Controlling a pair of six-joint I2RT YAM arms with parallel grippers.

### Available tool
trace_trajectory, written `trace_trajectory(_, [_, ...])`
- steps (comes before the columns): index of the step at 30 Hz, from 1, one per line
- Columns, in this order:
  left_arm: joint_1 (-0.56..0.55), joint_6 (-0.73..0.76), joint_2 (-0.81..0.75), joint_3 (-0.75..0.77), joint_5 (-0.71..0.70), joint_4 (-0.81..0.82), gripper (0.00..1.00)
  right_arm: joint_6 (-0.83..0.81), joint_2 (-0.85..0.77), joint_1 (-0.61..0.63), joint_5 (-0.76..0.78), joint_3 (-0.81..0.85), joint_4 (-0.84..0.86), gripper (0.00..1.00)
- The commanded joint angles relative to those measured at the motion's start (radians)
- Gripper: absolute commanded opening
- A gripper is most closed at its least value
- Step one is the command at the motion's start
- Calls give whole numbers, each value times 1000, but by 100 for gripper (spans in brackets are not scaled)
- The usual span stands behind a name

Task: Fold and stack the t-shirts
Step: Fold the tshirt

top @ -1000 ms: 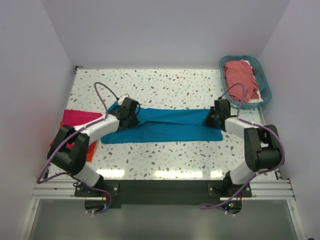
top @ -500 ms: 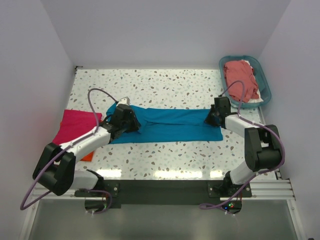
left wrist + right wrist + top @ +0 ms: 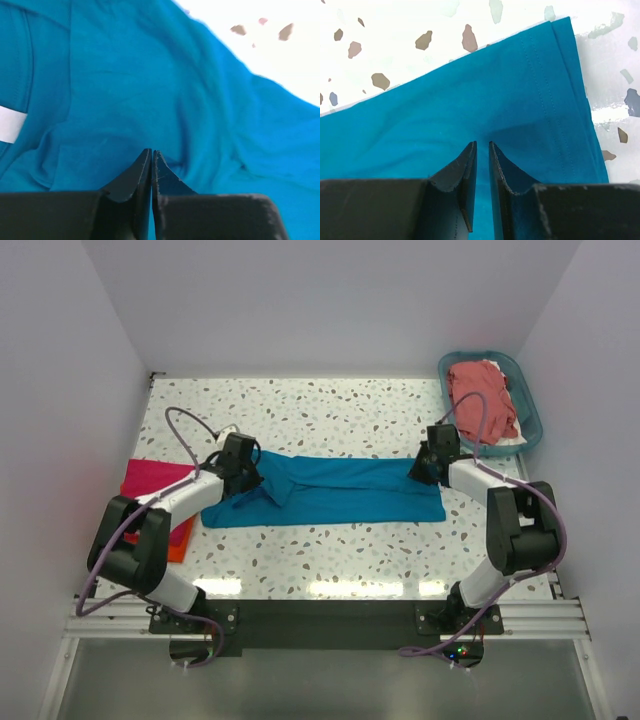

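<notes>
As both stretch low | left pincer (image 3: 151, 156), right pincer (image 3: 482, 149) over teal tee (image 3: 345, 490)

Eyes on the worktop (image 3: 340, 405): white, flecked all over with grey and brown chips, brightly lit along its near edge. Over in the far right corner sits a teal basket (image 3: 478, 356), tight against the right wall, with a scrap of white cloth (image 3: 512, 444) peeking out at its near end. Plain pale walls (image 3: 60, 390) box the scene in on three sides. Along the near edge runs a silver rail (image 3: 110, 620) with a black plate (image 3: 330, 625) across its middle.
</notes>
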Motion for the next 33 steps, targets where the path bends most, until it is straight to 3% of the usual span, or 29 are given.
trace_trajectory(1, [3, 21, 22, -16, 49, 50, 5, -14, -5, 1, 5, 20, -8, 20])
trace_trajectory(4, [-5, 18, -7, -96, 77, 74, 0, -14, -5, 1, 7, 16, -16, 20])
trace_trajectory(9, [-14, 5, -119, -249, 69, 91, 0, -16, 9, 1, 19, 23, -24, 20])
trace_trajectory(15, [6, 19, -129, -181, 84, 53, 0, -28, -3, 1, 38, 55, -53, 21])
trace_trajectory(18, [6, 15, -175, -127, 85, 34, 7, -36, -42, 1, 57, 56, -67, 23])
trace_trajectory(23, [6, -74, -189, -88, 0, -32, 29, -37, 9, 5, 61, 84, -76, 25])
trace_trajectory(24, [9, -93, -181, -91, -15, -33, 34, -37, 23, 8, 61, 87, -73, 25])
trace_trajectory(28, [27, -154, -63, -82, -26, 17, 33, -25, 84, 20, 64, 89, -67, 25])
trace_trajectory(33, [81, -136, 251, 106, 8, 17, 22, 27, 55, 17, 7, 8, -65, 25])
